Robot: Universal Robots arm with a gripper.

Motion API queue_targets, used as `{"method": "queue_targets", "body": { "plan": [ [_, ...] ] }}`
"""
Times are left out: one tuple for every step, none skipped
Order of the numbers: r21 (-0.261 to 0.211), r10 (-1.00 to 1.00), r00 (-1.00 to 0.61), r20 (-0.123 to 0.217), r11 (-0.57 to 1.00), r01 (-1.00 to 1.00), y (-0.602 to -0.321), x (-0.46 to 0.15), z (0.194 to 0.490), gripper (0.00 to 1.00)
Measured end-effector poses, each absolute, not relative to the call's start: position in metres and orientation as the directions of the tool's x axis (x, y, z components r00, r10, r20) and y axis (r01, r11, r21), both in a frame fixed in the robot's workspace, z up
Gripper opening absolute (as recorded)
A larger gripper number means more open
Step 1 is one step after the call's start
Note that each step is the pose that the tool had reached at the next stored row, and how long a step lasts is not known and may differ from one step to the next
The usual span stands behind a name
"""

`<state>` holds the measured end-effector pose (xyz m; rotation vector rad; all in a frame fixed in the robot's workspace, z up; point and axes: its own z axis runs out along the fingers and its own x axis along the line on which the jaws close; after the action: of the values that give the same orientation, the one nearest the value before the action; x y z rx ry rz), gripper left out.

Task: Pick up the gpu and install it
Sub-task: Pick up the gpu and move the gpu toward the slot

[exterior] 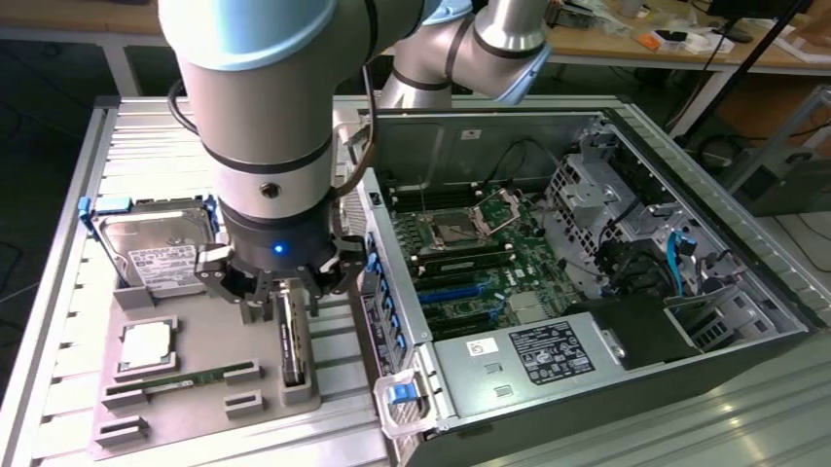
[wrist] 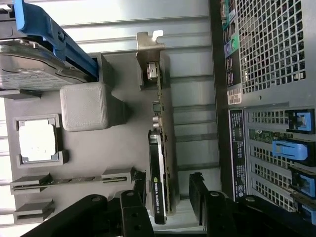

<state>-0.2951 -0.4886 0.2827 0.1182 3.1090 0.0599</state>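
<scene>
The gpu (exterior: 294, 342) (wrist: 159, 148) stands on edge in the grey tray (exterior: 195, 336) (wrist: 116, 148); I see my gripper (exterior: 288, 295) (wrist: 168, 175) spread wide, straddling it.

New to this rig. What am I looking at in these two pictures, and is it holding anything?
It is a robot arm with a two-fingered hand. One picture comes from a camera off the arm, the other from a camera on its wrist. A grey tray holds a hard drive, a processor, a memory stick and the gpu, which stands on edge. Beside the tray is an open computer case. The hand is open, with its fingers either side of the gpu. Nothing is held.
</scene>
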Motion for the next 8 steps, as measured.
{"method": "queue_targets", "body": {
  "plan": [
    [0.039,0.076,-0.997,-0.028,0.996,0.075,-0.486,-0.295,0.279,0.48],
    [0.039,0.076,-0.997,-0.028,0.996,0.075,-0.484,-0.296,0.277,0.48],
    [0.039,0.076,-0.997,-0.028,0.996,0.075,-0.483,-0.296,0.275,0.48],
    [0.039,0.076,-0.997,-0.028,0.996,0.075,-0.482,-0.297,0.273,0.48],
    [0.039,0.076,-0.997,-0.028,0.996,0.075,-0.481,-0.297,0.271,0.48],
    [0.038,0.076,-0.997,-0.028,0.996,0.075,-0.479,-0.298,0.268,0.48],
    [0.038,0.076,-0.997,-0.028,0.996,0.075,-0.478,-0.299,0.266,0.48],
    [0.036,0.076,-0.997,-0.028,0.997,0.075,-0.476,-0.300,0.263,0.48]
  ]
}}
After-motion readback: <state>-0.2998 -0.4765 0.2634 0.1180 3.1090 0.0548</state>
